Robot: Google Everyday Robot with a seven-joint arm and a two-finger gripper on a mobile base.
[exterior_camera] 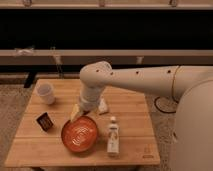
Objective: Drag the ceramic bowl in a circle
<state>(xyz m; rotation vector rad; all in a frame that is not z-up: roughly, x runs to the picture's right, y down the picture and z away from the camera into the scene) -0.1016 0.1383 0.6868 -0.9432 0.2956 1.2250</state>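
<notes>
The ceramic bowl (80,134) is wide, shallow and orange-red with pale swirl marks inside. It sits on the wooden table (132,107) near the front, left of centre. My white arm reaches in from the right and bends down over the table. My gripper (76,114) hangs at the bowl's far rim, its pale tip touching or just above the rim's upper left edge.
A small white cup (46,93) stands at the table's back left. A small dark packet (44,121) lies left of the bowl. A white bottle (113,135) lies right of the bowl. A pale object (103,107) sits behind the bowl by my wrist.
</notes>
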